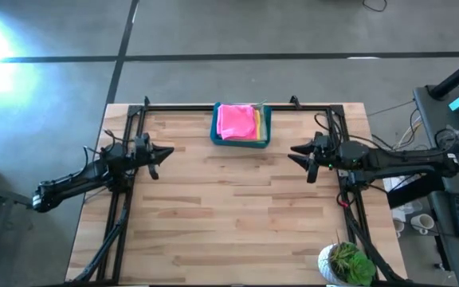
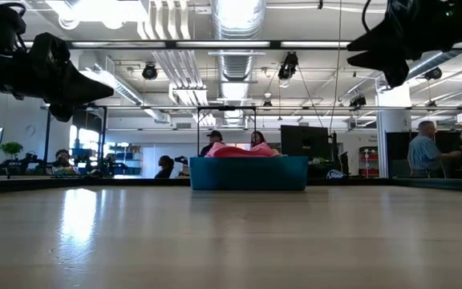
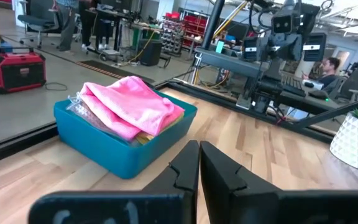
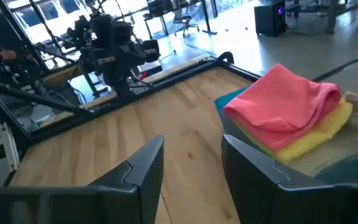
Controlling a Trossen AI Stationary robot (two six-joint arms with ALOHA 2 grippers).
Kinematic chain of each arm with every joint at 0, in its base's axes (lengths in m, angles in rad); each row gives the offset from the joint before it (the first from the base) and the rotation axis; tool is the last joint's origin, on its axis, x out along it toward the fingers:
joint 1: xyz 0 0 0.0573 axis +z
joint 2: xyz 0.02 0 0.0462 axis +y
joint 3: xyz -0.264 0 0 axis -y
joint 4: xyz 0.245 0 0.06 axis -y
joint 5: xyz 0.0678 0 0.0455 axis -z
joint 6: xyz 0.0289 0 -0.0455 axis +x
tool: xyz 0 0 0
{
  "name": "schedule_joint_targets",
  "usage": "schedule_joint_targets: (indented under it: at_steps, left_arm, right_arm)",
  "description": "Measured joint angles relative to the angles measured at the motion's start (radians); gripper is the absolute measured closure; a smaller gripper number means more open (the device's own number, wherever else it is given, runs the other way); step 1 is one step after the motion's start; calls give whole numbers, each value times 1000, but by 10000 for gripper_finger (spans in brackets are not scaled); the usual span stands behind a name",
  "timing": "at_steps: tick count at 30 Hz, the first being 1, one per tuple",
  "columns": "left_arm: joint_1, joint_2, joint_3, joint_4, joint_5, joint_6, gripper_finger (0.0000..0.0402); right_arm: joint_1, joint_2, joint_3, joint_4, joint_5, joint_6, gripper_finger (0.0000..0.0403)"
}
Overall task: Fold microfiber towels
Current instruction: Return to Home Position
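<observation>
A bright-pink soft microfiber towel [image 1: 236, 121] lies over a yellow microfiber towel [image 4: 319, 134] in the teal-blue rectangular plastic bin [image 1: 241, 144] at twelve o'clock on the pale, plank-striped wooden table [image 1: 237, 215], with a green leafy plant [image 1: 351, 263] in a white diamond-patterned pot [image 3: 356, 140] at five o'clock.

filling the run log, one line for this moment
pink towel on top in blue bin | left gripper shut, raised, empty | right gripper open, raised, empty

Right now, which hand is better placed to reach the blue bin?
Right, probably: the right hand is open and nearer the blue bin than the shut left hand.
</observation>
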Motion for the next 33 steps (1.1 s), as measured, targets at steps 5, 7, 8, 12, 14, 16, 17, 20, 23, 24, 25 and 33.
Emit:
schedule_joint_targets:
  at_steps: [5,7,8,12,14,16,17,20,23,24,25,33]
  left_arm:
    - [0,24,-1,3,0,0,401]
    - [0,31,-2,5,0,0,401]
    - [0,35,-3,9,0,0,402]
    - [0,49,-5,20,0,0,402]
    - [0,55,-5,21,0,0,402]
    - [0,60,-5,21,0,0,402]
    - [0,62,-5,21,0,0,402]
    - [0,70,-5,22,0,0,402]
    - [0,77,-5,22,0,0,402]
    - [0,79,-5,23,0,1,402]
    - [0,82,-5,23,0,0,402]
    - [0,98,-5,25,0,1,402]
  right_arm:
    - [0,-60,-99,51,-1,1,252]
    - [0,-91,-135,56,-1,13,252]
    - [0,-107,-152,67,-1,16,252]
    - [0,-172,-208,122,-3,2,252]
    - [0,-204,-224,123,-3,-17,252]
    - [0,-235,-239,122,-3,-41,252]
    - [0,-251,-245,122,-3,-51,252]
    - [0,-301,-271,123,-2,-74,252]
    - [0,-352,-310,133,0,-74,252]
    - [0,-370,-329,129,2,-66,252]
    - [0,-388,-353,126,7,-55,252]
    - [0,-443,-373,107,27,-47,252]
